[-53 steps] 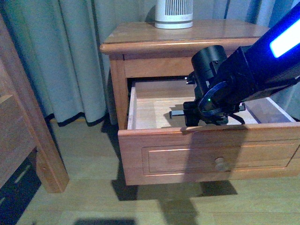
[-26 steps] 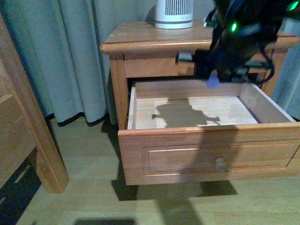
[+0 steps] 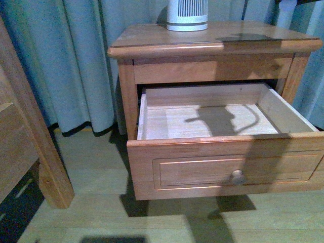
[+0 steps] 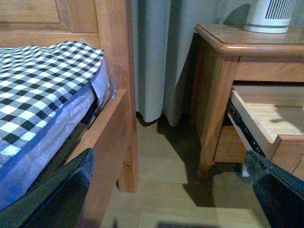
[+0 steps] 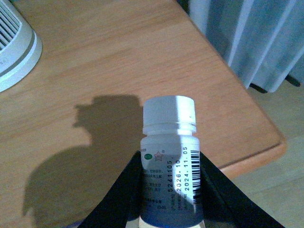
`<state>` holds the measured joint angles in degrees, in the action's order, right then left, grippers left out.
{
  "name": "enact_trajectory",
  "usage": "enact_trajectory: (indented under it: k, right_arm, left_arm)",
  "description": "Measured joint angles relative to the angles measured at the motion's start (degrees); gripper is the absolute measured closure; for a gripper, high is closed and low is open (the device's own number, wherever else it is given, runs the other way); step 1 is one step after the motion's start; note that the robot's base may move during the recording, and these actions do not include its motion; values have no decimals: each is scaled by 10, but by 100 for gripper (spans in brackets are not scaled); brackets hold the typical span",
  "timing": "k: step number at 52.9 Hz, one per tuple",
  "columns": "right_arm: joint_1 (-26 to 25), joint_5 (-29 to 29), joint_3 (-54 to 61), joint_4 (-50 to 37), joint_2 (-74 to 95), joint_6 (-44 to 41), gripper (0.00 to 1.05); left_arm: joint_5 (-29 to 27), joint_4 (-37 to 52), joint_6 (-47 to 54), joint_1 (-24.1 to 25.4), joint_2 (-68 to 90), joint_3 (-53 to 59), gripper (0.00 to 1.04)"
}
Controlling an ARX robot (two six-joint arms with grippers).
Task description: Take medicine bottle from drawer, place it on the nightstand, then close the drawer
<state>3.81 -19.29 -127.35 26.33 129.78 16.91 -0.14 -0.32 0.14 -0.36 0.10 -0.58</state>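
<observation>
The medicine bottle (image 5: 169,116), white with a round white cap and a printed label, is held upright in my right gripper (image 5: 169,164), whose black fingers (image 5: 126,190) press on both its sides. It hangs above the nightstand's top (image 5: 118,61), near the edge by the curtain, and casts a shadow on the wood. In the front view the nightstand (image 3: 152,38) stands with its upper drawer (image 3: 223,167) pulled far out and its pale inside bare. My right gripper is just in that view, at its top right edge. My left gripper (image 4: 173,194) is open, low over the floor between bed and nightstand.
A tall white ribbed device (image 3: 187,15) stands at the back of the nightstand top, also in the right wrist view (image 5: 12,52). A wooden bed frame (image 4: 111,71) with a checked sheet (image 4: 42,90) is at the left. Curtains (image 3: 76,61) hang behind.
My right arm has risen out of the drawer and up to the top right edge of the front view, carrying the bottle. The drawer's inside now shows only a shadow.
</observation>
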Motion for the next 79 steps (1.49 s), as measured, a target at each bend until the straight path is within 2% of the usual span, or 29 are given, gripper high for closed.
enact_trajectory:
  k: [15, 18, 24, 36, 40, 48, 52, 58, 66, 72, 79]
  right_arm:
    - [-7, -20, -313, 119, 213, -12, 75]
    - [-9, -19, -289, 74, 212, -17, 62]
    - [-7, -2, -177, -23, 160, -24, 38]
    - [-3, 22, 19, -173, 23, -32, 6]
    - [-2, 12, 144, -248, -78, -33, 7]
    - [-4, 2, 368, -339, -269, -35, 7]
    - [-6, 7, 520, -385, -389, -42, 7]
    - [-7, 27, 715, -417, -524, -43, 7]
    - [9, 42, 957, -397, -673, -9, 7]
    - [31, 36, 1045, -428, -679, 8, 7]
    - [43, 41, 1096, -526, -601, 16, 7]
  left_arm:
    - [0, 0, 0, 0, 0, 0, 7]
    - [0, 0, 0, 0, 0, 0, 7]
    - [0, 0, 0, 0, 0, 0, 7]
    - [0, 0, 0, 0, 0, 0, 7]
    - [0, 0, 0, 0, 0, 0, 7]
    - [0, 0, 0, 0, 0, 0, 7]
    - [0, 0, 0, 0, 0, 0, 7]
    - [0, 0, 0, 0, 0, 0, 7]
    - [0, 0, 0, 0, 0, 0, 7]
    - [0, 0, 0, 0, 0, 0, 7]
    - [0, 0, 0, 0, 0, 0, 7]
